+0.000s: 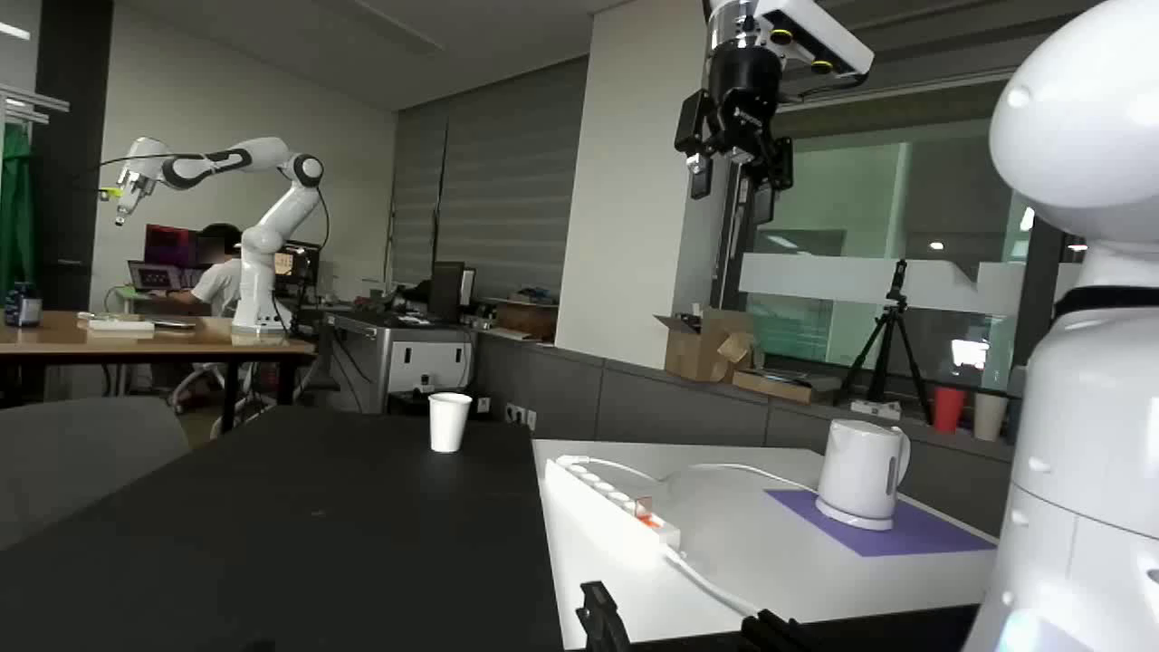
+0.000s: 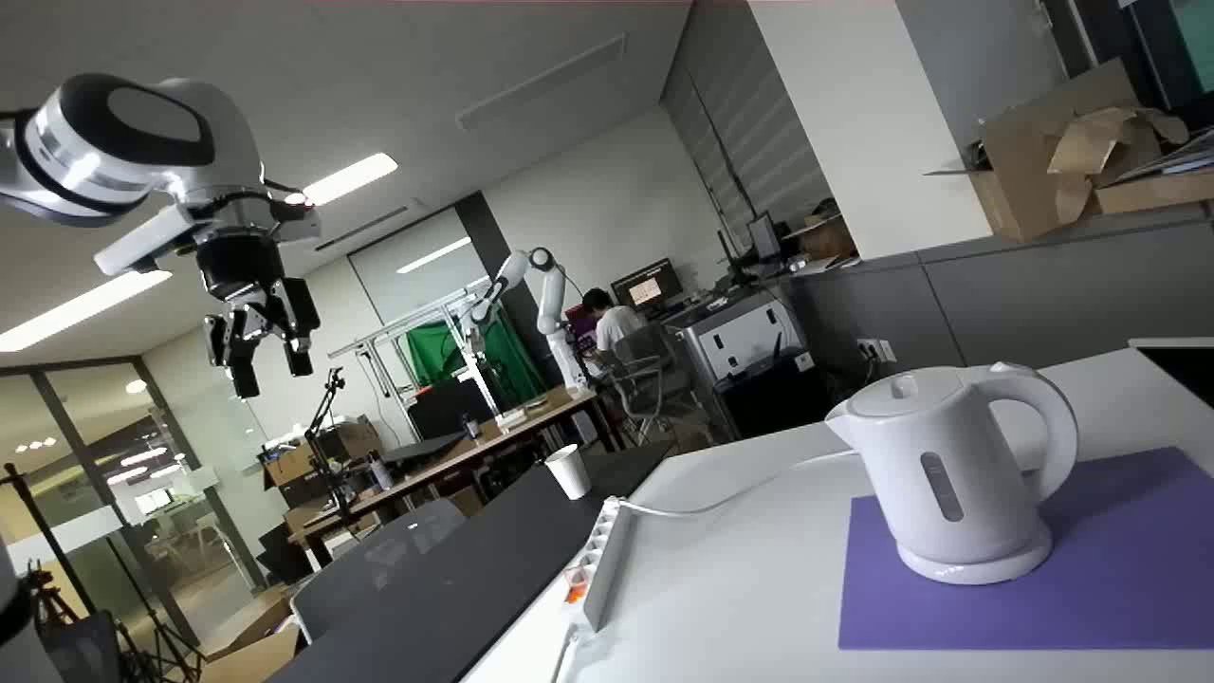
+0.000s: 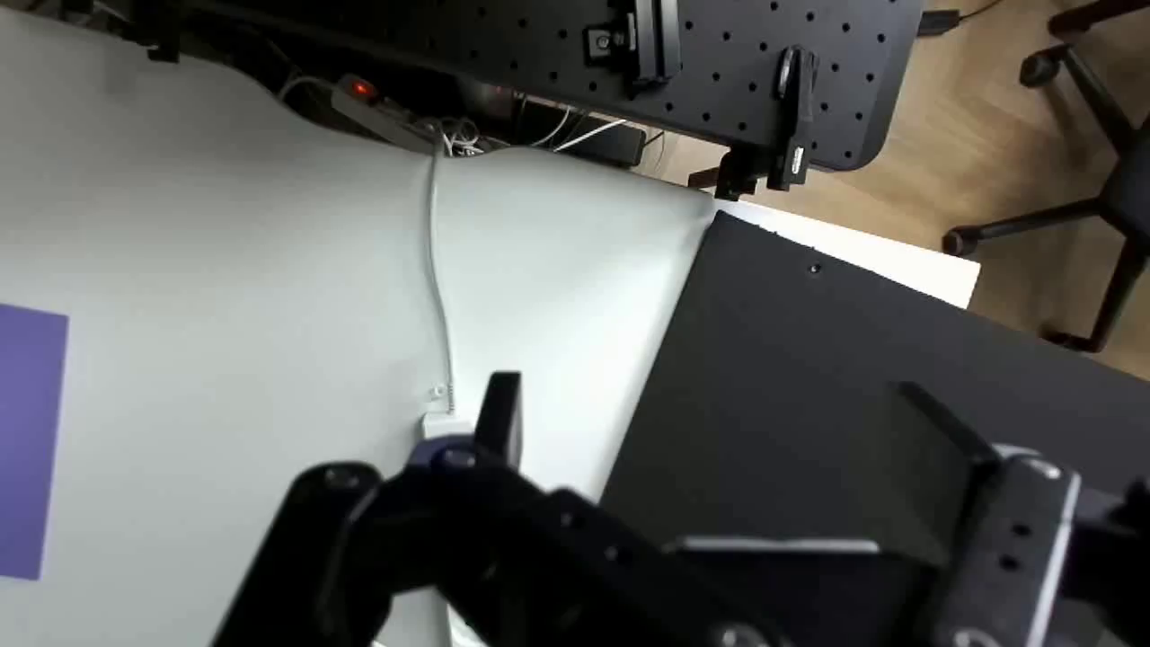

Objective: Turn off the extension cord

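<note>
The extension cord (image 1: 608,492), a long white power strip with several sockets, lies on the white table beside the black table. It also shows in an exterior view (image 2: 607,562). Its red-orange switch (image 1: 647,521) is at the end nearest its own cable, with a small clear flap standing by it; the switch shows too (image 2: 575,594). In the wrist view only parts of the strip (image 3: 442,423) show; my gripper hides the switch. My gripper (image 1: 732,192) is open and empty, high above the tables, in both exterior views (image 2: 272,370). Its spread fingers show in the wrist view (image 3: 719,413).
A white kettle (image 1: 858,471) stands on a purple sheet (image 1: 933,534); a white cable runs from it to the strip's far end. A white paper cup (image 1: 448,422) stands on the black table (image 1: 362,507). Another strip with a lit red switch (image 3: 361,88) lies below the table edge.
</note>
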### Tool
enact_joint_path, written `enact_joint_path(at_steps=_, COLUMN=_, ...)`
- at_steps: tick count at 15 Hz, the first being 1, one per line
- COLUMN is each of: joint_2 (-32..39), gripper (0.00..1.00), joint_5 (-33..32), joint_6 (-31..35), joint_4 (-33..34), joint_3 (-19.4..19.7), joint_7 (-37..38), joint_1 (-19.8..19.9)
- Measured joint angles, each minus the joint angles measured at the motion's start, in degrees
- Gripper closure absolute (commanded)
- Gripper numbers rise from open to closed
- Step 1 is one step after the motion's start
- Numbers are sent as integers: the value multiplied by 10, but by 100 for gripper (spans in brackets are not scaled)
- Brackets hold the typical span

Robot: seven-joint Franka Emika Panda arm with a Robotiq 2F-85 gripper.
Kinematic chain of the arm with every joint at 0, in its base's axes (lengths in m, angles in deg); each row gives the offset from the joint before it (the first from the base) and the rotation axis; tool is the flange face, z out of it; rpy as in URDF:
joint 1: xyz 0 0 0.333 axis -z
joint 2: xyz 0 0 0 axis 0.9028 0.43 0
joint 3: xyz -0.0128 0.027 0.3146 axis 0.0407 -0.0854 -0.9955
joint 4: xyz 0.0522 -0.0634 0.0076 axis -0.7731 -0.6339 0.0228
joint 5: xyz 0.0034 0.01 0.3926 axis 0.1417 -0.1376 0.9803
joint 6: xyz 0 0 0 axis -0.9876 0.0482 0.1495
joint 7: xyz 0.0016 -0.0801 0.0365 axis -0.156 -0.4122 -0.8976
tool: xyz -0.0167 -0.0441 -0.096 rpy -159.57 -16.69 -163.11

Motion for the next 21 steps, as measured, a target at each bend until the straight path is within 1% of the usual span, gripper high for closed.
enact_joint_path(at_steps=13, joint_2=1, gripper=0, joint_5=0, joint_6=1, joint_4=0, joint_3=-1, joint_7=-1, joint_1=0)
enact_joint_path(at_steps=15, joint_2=7, gripper=0, joint_5=-7, joint_6=31, joint_4=-4, joint_3=-1, joint_7=-20, joint_1=2)
enact_joint_path(at_steps=16, joint_2=15, gripper=25, joint_5=-15, joint_6=65, joint_4=-11, joint_3=-1, joint_7=-28, joint_1=6)
enact_joint_path(at_steps=17, joint_2=28, gripper=27, joint_5=-22, joint_6=106, joint_4=-20, joint_3=0, joint_7=-33, joint_1=10)
enact_joint_path(at_steps=19, joint_2=66, gripper=40, joint_5=-33, joint_6=187, joint_4=-39, joint_3=2, joint_7=-41, joint_1=22)
enact_joint_path(at_steps=20, joint_2=92, gripper=49, joint_5=-39, joint_6=227, joint_4=-46, joint_3=3, joint_7=-41, joint_1=28)
enact_joint_path(at_steps=21, joint_2=122, gripper=55, joint_5=-46, joint_6=264, joint_4=-50, joint_3=3, joint_7=-41, joint_1=33)
